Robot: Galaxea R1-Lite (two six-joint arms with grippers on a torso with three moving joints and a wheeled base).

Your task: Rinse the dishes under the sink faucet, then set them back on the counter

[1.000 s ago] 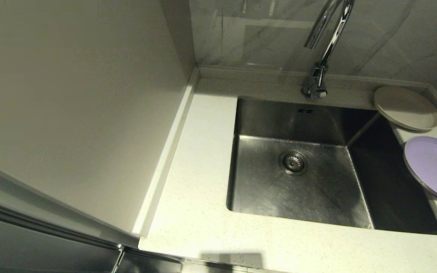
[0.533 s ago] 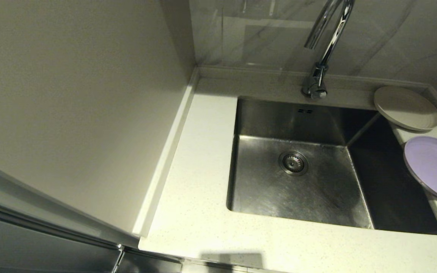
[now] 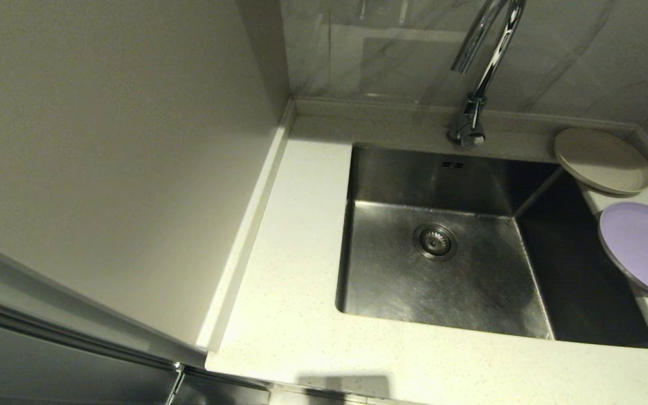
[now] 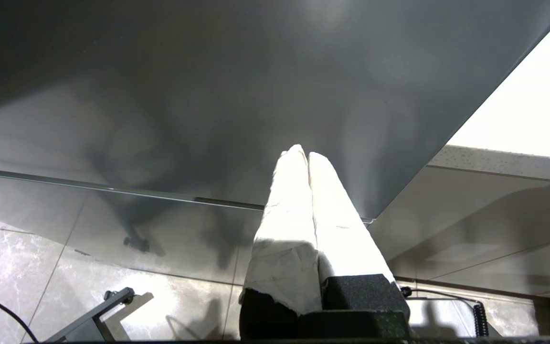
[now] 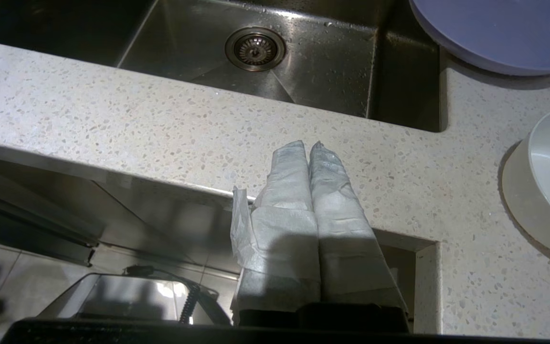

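**Three dishes wait on the counter; both grippers are closed and empty**

Head view: the stainless sink [image 3: 442, 281] sits dry-looking under the chrome gooseneck faucet [image 3: 473, 101]. To its right on the speckled counter [image 3: 296, 315], the beige plate [image 3: 602, 160] rests at the back corner and the lavender plate [image 3: 642, 250] lies nearer, both overhanging the sink edge. No arm shows here.

Left wrist view: the left gripper [image 4: 307, 155] hangs low beside a dark cabinet panel [image 4: 208, 95], its wrapped fingers pressed together on nothing.

Right wrist view: the right gripper [image 5: 309, 145] sits at the counter's front edge, jaws together and empty. The lavender plate [image 5: 499, 33] overhangs the sink; a small white bowl [image 5: 549, 181] stands on the counter, well apart from the fingers.

The plates look light, stiff and smooth, probably slippery once wet. The overhanging rims seem the natural place to pinch; the bowl's upright wall should take a grip over its rim.
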